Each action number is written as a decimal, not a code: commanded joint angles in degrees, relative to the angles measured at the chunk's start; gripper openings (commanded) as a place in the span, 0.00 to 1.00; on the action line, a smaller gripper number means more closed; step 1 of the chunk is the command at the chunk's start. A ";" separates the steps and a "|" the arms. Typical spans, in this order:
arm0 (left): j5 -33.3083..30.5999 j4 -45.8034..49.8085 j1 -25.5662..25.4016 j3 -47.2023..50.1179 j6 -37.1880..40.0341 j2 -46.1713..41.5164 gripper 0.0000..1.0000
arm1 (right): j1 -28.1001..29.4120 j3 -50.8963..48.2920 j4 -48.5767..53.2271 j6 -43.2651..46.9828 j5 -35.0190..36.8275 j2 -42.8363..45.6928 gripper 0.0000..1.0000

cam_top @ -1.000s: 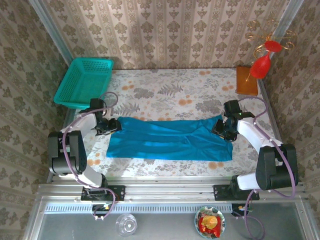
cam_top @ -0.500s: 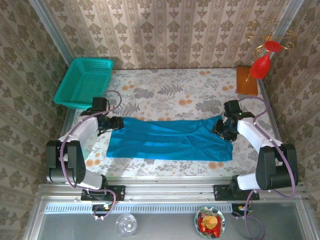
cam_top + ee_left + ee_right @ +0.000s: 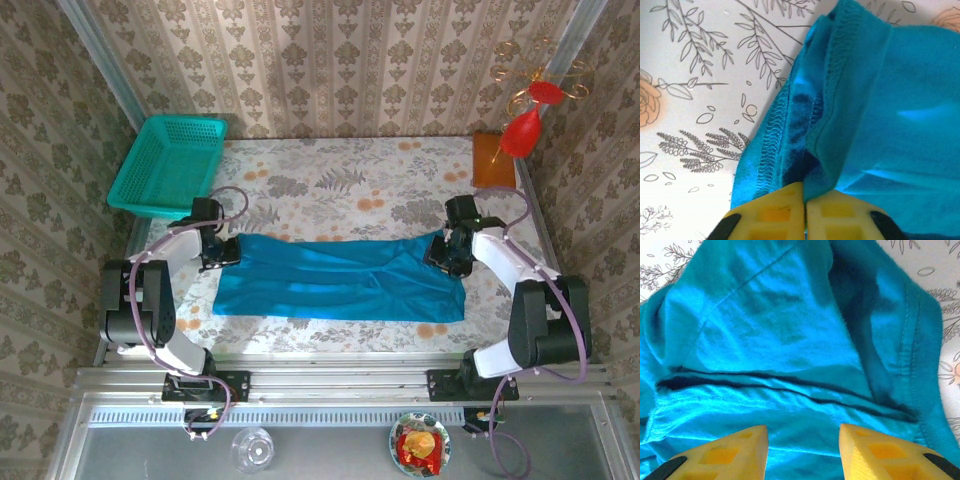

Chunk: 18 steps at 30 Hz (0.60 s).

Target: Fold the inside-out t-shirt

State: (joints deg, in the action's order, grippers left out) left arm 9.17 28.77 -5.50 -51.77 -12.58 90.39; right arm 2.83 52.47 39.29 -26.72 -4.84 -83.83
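Observation:
The inside-out t-shirt [image 3: 340,280] is a bright blue cloth lying folded into a long band across the flowered table. My left gripper [image 3: 222,252] sits at the band's far left corner. In the left wrist view its yellow fingers [image 3: 775,212] are shut on a pinched ridge of the t-shirt [image 3: 890,100] beside a stitched hem; the gripper [image 3: 804,192] rests low on the cloth. My right gripper [image 3: 447,258] is at the band's far right corner. Seen from the right wrist, it [image 3: 802,440] stands open over the t-shirt [image 3: 780,330], with flat cloth between the fingers.
A teal mesh basket [image 3: 168,165] stands at the back left corner. A brown block [image 3: 493,161] and a red ornament [image 3: 525,125] are at the back right. Patterned walls close in three sides. A glass [image 3: 252,449] and a bowl [image 3: 419,446] sit below the table's near rail.
My left gripper shifted slightly at the shirt's left corner, then shut on the cloth. The right gripper stayed open in almost the same place.

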 commanded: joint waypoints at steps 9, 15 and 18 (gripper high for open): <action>6.45 -1.27 3.36 -0.17 -2.01 0.09 0.00 | 0.92 3.15 3.95 7.50 6.19 -4.17 0.42; 7.53 -1.10 3.48 -0.90 -2.19 0.62 0.00 | 7.58 9.40 4.31 7.69 1.52 -8.78 0.42; 7.57 -1.09 3.48 -1.05 -2.19 0.83 0.00 | 10.58 13.79 5.60 3.95 2.75 -12.67 0.42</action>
State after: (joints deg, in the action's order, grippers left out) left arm 15.31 27.53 -2.20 -51.79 -13.98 90.39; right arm 11.11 62.43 42.68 -20.14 -1.80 -93.62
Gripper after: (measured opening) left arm 0.064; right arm 0.418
